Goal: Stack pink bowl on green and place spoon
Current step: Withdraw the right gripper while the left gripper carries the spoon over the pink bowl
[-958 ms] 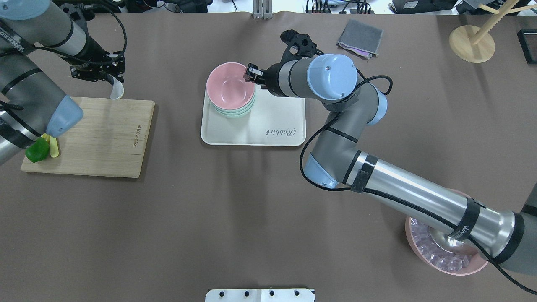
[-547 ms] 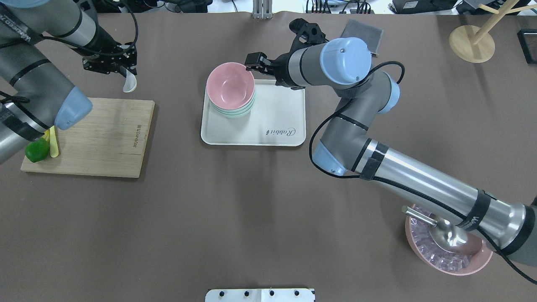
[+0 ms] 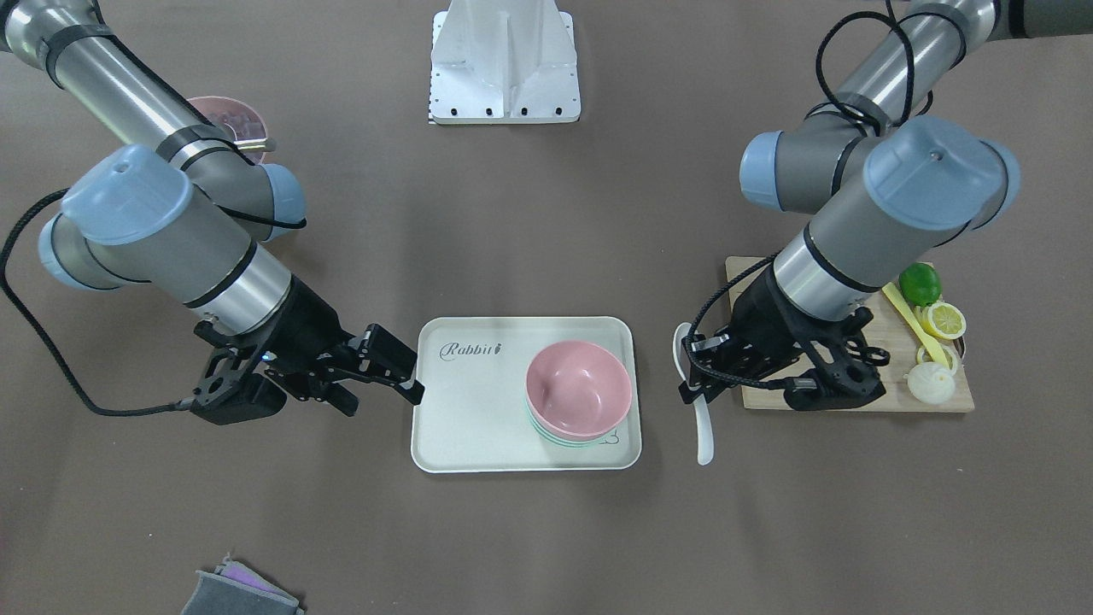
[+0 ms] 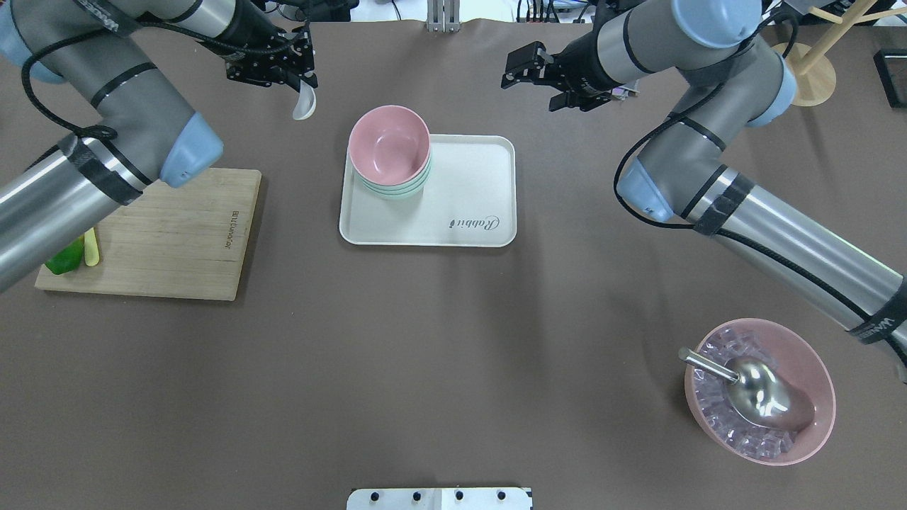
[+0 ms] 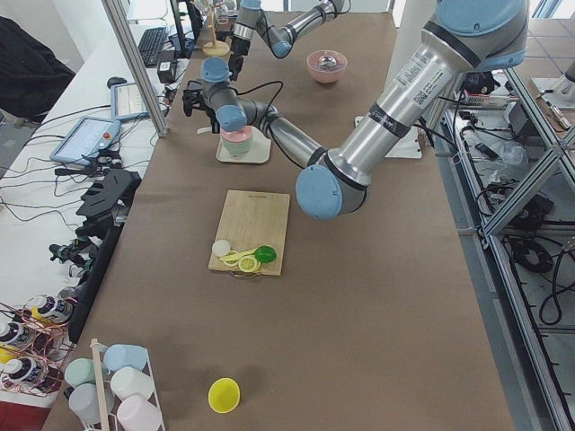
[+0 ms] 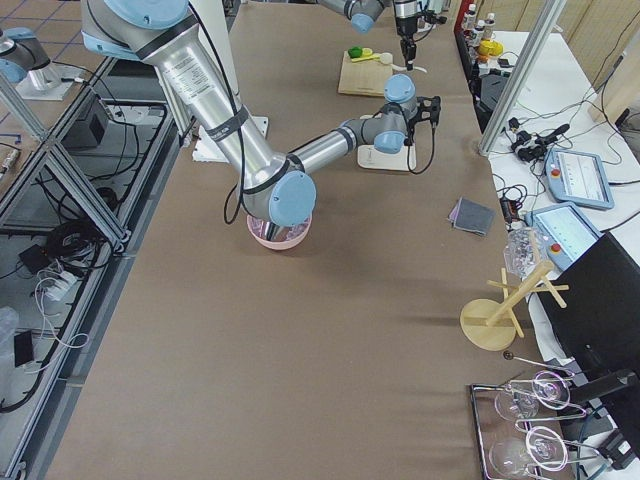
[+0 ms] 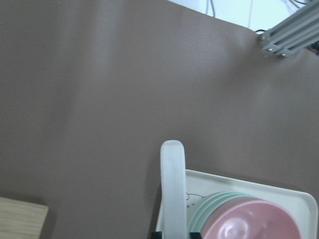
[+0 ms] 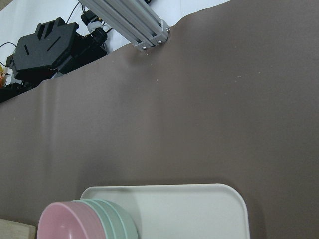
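Got the pink bowl (image 4: pixel 388 138) nested on top of the green bowls (image 4: pixel 395 190), in the far-left corner of the white tray (image 4: pixel 468 188) mid-table. Got the spoon (image 4: pixel 305 106) pinched in the left gripper (image 4: pixel 297 76), clamped tight on it, hanging just left of the bowl stack and a touch farther back, off the tray. Not touching the bowls.

Found the right gripper (image 4: pixel 533 78) past the tray's far-right corner, spread apart and carrying nothing.

Further out: a wooden cutting board (image 4: pixel 163 234) on the left with a lime (image 4: pixel 64 256) by its near-left corner. Way over near-right, an ice bowl (image 4: pixel 815 425) with a metal scoop (image 4: pixel 755 391) lying in it.
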You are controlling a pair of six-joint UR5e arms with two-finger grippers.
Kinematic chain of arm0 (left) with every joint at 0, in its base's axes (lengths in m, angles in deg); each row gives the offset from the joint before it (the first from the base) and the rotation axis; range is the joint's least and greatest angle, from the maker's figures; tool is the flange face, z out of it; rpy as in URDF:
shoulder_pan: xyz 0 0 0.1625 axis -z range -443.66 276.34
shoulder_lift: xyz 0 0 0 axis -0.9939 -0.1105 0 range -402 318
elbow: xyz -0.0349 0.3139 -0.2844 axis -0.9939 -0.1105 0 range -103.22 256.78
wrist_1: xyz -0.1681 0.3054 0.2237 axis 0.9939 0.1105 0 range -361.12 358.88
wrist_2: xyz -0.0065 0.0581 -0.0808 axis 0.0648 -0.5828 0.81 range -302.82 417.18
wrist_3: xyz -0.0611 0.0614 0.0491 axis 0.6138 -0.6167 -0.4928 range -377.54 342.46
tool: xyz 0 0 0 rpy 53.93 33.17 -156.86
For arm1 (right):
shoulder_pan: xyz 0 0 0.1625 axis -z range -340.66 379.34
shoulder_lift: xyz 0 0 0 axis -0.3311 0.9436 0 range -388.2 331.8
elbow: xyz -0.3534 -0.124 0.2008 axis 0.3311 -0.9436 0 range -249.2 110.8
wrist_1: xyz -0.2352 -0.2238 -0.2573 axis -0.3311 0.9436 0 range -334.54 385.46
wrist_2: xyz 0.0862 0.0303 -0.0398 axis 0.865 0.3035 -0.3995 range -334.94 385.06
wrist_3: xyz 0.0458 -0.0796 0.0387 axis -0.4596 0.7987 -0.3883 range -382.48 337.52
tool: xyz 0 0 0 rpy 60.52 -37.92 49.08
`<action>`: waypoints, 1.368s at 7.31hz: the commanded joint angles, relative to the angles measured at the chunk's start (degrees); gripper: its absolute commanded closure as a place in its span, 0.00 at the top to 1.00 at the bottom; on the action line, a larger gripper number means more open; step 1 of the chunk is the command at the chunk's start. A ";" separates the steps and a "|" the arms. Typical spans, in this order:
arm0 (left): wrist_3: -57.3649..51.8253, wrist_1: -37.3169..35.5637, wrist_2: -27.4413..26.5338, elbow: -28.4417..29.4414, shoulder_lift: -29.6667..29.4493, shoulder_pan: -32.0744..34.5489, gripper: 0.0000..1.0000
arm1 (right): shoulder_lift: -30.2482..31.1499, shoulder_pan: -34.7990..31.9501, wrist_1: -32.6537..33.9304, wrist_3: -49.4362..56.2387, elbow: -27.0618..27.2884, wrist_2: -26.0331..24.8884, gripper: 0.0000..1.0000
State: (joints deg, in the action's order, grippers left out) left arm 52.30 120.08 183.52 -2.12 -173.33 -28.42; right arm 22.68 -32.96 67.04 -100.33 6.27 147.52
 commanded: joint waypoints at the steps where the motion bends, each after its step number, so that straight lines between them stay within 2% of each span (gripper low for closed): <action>1: 0.21 8.33 -2.83 2.96 -0.94 -3.89 0.00 | 0.80 -3.06 -0.02 1.73 0.03 4.70 1.00; 3: 6.07 14.29 -7.66 2.96 -1.03 -8.81 0.00 | 1.15 -3.86 -0.02 3.04 0.03 5.34 1.00; 4: 6.10 14.59 -11.60 2.96 -1.47 -10.84 0.00 | 1.59 -4.21 -0.02 3.57 0.12 5.42 1.00; 9: 5.84 14.33 -13.05 3.83 -2.79 -10.59 0.00 | 2.56 -4.04 -0.19 6.02 0.21 5.16 1.00; 10: 5.75 14.33 -15.14 3.84 -2.79 -10.51 0.00 | 2.73 -4.04 -0.19 6.21 0.21 4.99 1.00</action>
State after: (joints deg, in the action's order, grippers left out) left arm 58.18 134.39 170.01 1.59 -176.09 -39.01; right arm 25.17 -36.94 66.88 -94.80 6.47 152.64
